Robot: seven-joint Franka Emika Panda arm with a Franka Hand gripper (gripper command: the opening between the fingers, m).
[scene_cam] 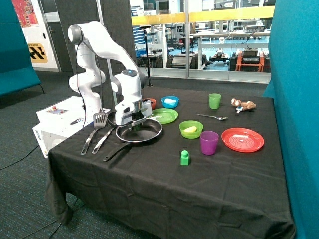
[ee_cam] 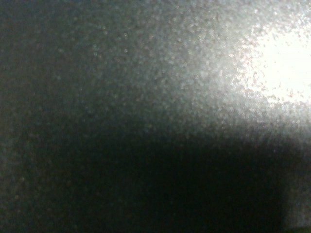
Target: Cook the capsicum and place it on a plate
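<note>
While my gripper (scene_cam: pixel 132 125) sits low in the black frying pan (scene_cam: pixel 144 133), can't tell its state; wrist cam shows only grainy pan surface (ee_cam: pixel 146 97). Capsicum hidden, so no axis. Lime-green plate (scene_cam: pixel 164 116) touches pan's far rim. No legible writing.

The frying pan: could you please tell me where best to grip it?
Probably its long handle, from above: it juts low from the frying pan toward the table's near edge, apart from the utensils beside it. The gripper is down inside the pan.
</note>
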